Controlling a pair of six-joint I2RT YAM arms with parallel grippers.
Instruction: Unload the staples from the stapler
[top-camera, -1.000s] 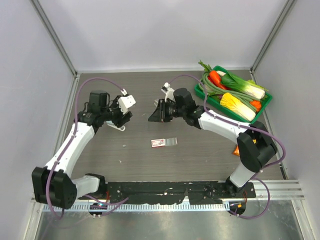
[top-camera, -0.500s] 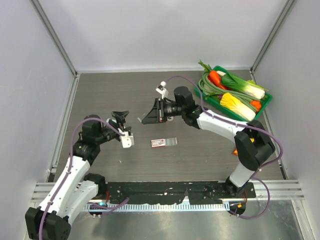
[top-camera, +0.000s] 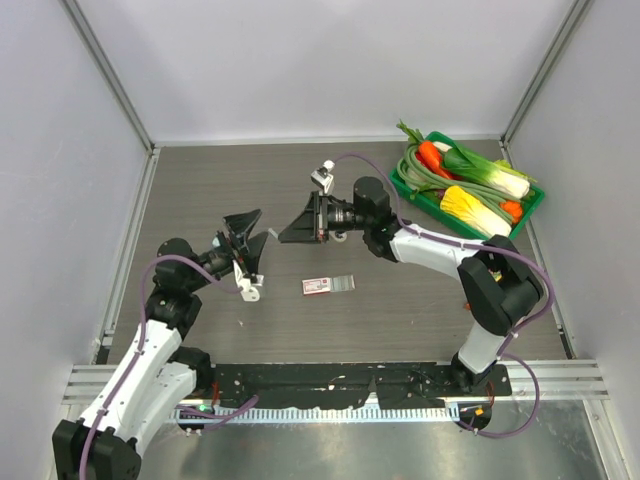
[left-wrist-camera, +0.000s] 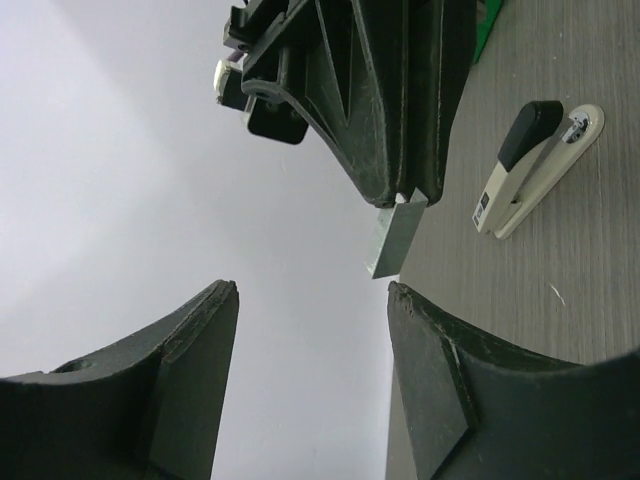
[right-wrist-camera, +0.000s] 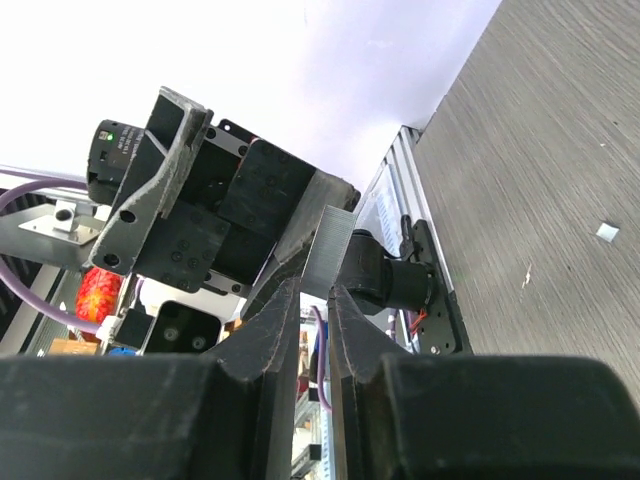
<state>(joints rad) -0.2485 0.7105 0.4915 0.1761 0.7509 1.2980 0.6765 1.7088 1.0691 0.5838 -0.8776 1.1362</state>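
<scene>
The right gripper (right-wrist-camera: 313, 292) is pinching down tight, its two fingers nearly together, and it is gripping the staples (right-wrist-camera: 327, 248): a thin silvery strip that is sticking out past the fingertips, up in the air above the table (top-camera: 420, 300). Facing it, the left gripper (left-wrist-camera: 310, 290) is hanging with its jaws spread wide and nothing between them. The strip's free end is pointing toward that gap without touching either finger. Past the right gripper in the left wrist view, the stapler (left-wrist-camera: 535, 165) is lying on the table, its dark upper arm angling up off the pale body. Nearer the arm bases, a small pink-and-white box (top-camera: 317, 287) is sitting flat with a pale grey piece at its right end. Far right, a green tray (top-camera: 430, 204) is holding vegetables.
</scene>
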